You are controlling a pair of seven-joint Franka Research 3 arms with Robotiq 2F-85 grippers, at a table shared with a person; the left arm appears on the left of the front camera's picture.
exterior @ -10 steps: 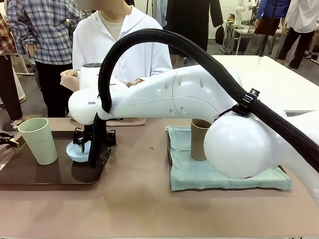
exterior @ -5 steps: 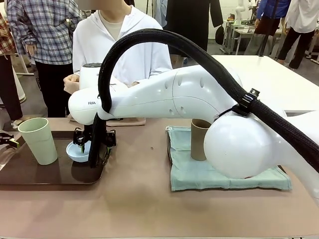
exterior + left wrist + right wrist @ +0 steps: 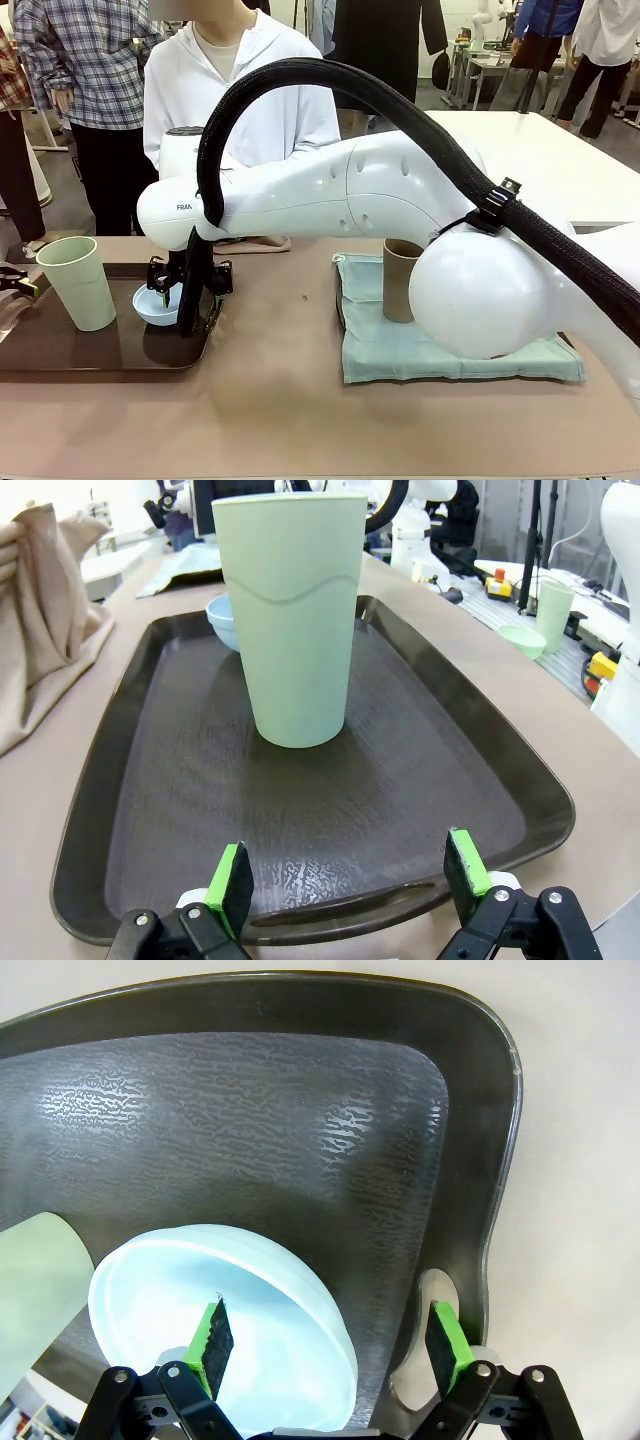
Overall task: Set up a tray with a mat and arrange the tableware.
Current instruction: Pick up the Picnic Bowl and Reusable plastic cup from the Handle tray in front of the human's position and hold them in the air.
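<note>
Light blue bowl [image 3: 152, 304] sits at the right end of the dark tray [image 3: 60, 348], with the pale green cup [image 3: 77, 282] upright to its left. Right gripper [image 3: 330, 1345]: jaws apart, straddling the bowl's rim. Left gripper [image 3: 348, 878]: jaws apart, empty, over the tray's edge. Tan-brown cup [image 3: 402, 280] stands on the mat [image 3: 450, 362], outside the tray.

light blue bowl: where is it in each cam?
Front: light blue bowl on the dark tray's right end.
Left wrist: upper left, peeking from behind the pale green cup.
Right wrist: bottom left, large.
Shared landmark: the pale green cup beside it on the tray.
</note>
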